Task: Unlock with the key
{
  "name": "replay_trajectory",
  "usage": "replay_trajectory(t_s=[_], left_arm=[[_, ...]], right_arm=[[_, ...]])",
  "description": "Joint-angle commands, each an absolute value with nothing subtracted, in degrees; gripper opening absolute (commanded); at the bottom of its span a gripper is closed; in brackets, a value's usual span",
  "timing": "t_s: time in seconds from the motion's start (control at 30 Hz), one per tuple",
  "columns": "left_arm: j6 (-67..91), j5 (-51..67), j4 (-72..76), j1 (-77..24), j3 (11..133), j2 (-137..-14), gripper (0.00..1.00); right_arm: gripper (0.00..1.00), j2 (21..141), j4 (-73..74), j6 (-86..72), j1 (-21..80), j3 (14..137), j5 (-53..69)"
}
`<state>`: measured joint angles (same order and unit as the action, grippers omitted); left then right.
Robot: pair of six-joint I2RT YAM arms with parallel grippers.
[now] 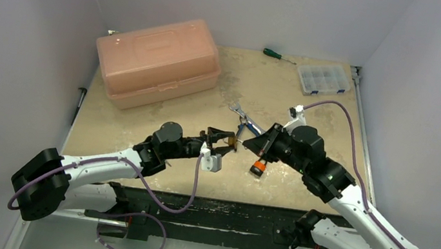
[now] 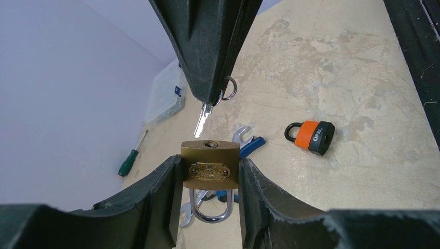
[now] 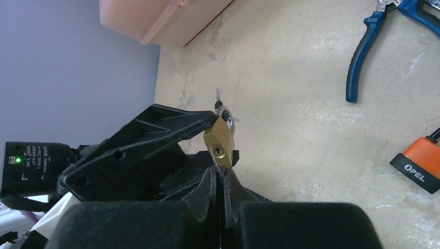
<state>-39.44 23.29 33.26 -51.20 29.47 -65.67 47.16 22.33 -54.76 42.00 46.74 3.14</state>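
Padlock [image 2: 210, 168], brass, is held in the air over the near middle of the bench [image 1: 310, 117]. The left jaws stand partly apart and grip its body by the two narrow sides. Its keyhole [image 2: 210, 144] end points away from the left wrist toward the right arm, and its shackle [image 2: 210, 210] points back toward the wrist, with both legs seated in the body. The key [image 2: 202, 119] is pinched by its head in the right jaws, which are closed tight on it, and its blade sticks out toward the padlock. In the left wrist view the key's tip is just short of the keyhole and a little to one side, not inserted. A split ring [image 2: 230, 88] hangs from the key's head beside the jaws. In the right wrist view the keyhole faces the camera just beyond the closed jaws, and the key cannot be made out there. An orange padlock [image 1: 257, 167] lies on its side on the bench below the right wrist, apart from both arms. Blue-handled pliers [image 3: 358, 57] lie flat just beyond the spot where the two arms meet. Farther out, a pink toolbox [image 1: 156, 60] with its lid down stands at the far left of the bench. A green screwdriver [image 1: 272, 53] and a clear parts box [image 1: 323, 78] lie near the back wall on the right, close to each other.
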Motion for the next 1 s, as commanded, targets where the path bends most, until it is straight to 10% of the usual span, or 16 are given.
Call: replay_trajectory(t_s=[0.0,0.97], left_arm=[[-37.8,22.9,36.4,-51.6,31.9,-65.1,0.0],[-37.4,23.8,36.4,-51.6,31.8,-65.2,0.0]], right_arm=[[0.0,45.7,22.9,-53.7,42.3,47.5,1.0],[0.0,48.1,19.8,-53.2,43.2,45.2,2.0]])
